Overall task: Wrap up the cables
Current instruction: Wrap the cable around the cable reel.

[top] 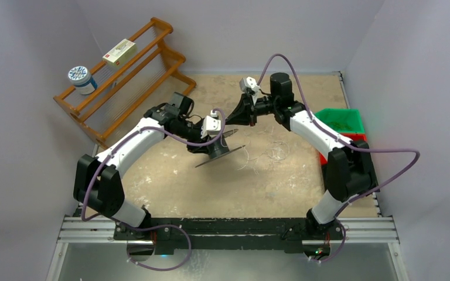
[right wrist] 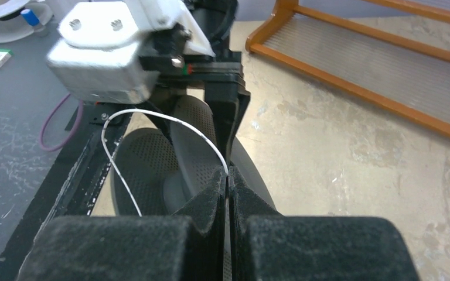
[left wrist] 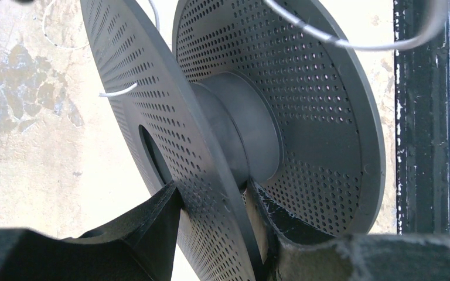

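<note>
A black spool (top: 221, 154) with two perforated flanges hangs tilted above the table. My left gripper (top: 209, 146) is shut on its nearer flange; in the left wrist view (left wrist: 214, 193) one finger lies on each side of that flange (left wrist: 170, 117). My right gripper (top: 231, 117) is just above and behind the spool, shut on a thin white cable (right wrist: 170, 120). The cable arcs from the closed fingertips (right wrist: 227, 175) over the spool (right wrist: 146, 164). It crosses the top of the left wrist view (left wrist: 340, 41). Loose cable loops (top: 272, 151) lie on the table right of the spool.
A wooden rack (top: 123, 76) stands at the back left with a box (top: 119, 52) and a round tub (top: 82, 79) on it. A green bin (top: 343, 120) and a red bin (top: 322, 157) sit at the right edge.
</note>
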Robot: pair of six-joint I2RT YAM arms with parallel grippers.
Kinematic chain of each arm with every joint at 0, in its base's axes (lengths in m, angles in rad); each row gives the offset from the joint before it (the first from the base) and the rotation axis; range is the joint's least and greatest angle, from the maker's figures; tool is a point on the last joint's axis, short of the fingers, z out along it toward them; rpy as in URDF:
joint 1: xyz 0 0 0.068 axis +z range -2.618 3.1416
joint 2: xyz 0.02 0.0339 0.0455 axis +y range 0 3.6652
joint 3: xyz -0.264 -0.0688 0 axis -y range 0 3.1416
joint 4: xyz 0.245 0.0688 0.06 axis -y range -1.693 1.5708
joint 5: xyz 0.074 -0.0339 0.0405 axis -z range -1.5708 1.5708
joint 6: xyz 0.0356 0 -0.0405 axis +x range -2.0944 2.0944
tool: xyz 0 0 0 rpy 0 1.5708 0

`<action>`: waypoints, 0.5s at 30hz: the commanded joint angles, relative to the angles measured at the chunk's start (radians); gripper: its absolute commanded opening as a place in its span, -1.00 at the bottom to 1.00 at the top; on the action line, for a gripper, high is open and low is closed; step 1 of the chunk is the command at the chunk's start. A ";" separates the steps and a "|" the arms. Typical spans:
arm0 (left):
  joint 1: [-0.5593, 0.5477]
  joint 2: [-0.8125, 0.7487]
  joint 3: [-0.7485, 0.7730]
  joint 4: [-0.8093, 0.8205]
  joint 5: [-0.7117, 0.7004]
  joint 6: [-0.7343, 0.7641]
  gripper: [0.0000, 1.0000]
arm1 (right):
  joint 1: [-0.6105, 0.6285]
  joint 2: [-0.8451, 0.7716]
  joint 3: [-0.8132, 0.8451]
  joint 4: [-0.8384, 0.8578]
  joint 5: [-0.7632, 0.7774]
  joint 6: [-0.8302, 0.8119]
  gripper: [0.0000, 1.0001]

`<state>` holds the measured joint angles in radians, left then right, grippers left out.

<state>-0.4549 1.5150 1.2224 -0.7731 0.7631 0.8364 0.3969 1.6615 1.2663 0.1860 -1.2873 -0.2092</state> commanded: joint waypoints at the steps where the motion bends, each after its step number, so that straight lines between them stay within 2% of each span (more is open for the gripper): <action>1: -0.005 -0.010 0.055 0.012 0.081 0.038 -1.00 | -0.003 0.011 0.044 -0.070 -0.011 -0.073 -1.00; 5: -0.005 -0.032 0.012 0.137 0.017 -0.082 -1.00 | -0.003 0.000 0.038 -0.003 -0.090 0.004 -1.00; 10: -0.005 -0.065 -0.064 0.310 -0.017 -0.231 -1.00 | -0.003 -0.034 -0.062 0.278 -0.101 0.262 -1.00; 12: -0.005 -0.064 -0.080 0.333 -0.017 -0.254 -1.00 | -0.003 -0.042 -0.087 0.367 -0.087 0.326 -1.00; 15: -0.005 -0.056 -0.095 0.342 0.013 -0.268 -1.00 | -0.005 -0.049 -0.102 0.400 -0.054 0.343 -1.00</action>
<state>-0.4549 1.5009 1.1358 -0.5503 0.7204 0.6365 0.3969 1.6577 1.1843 0.4297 -1.3525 0.0216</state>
